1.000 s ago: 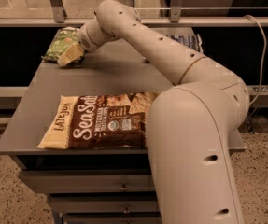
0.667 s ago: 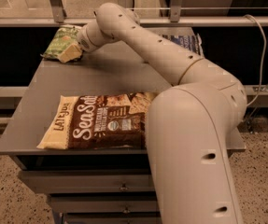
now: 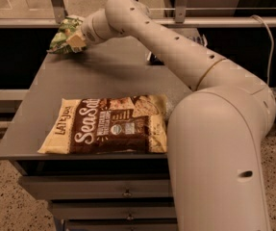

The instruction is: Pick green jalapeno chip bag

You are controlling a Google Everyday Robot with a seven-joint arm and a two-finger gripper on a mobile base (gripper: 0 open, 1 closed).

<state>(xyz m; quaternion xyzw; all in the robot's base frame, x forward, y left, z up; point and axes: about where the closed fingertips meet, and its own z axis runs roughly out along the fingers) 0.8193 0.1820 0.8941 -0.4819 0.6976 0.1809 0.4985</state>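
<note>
Because the green jalapeno chip bag (image 3: 63, 32) is a small, air-puffed film pouch, it should be very light, crinkly and slick, and its chips would crush under a hard squeeze. A crimped end seam or a pinched fold of film looks like the safest hold. It is at the far left corner of the table (image 3: 104, 81), and the gripper (image 3: 76, 41) appears clamped on its near right edge. Nearer the camera, well apart, lies the brown-and-cream Sea Salt bag (image 3: 108, 126).
</note>
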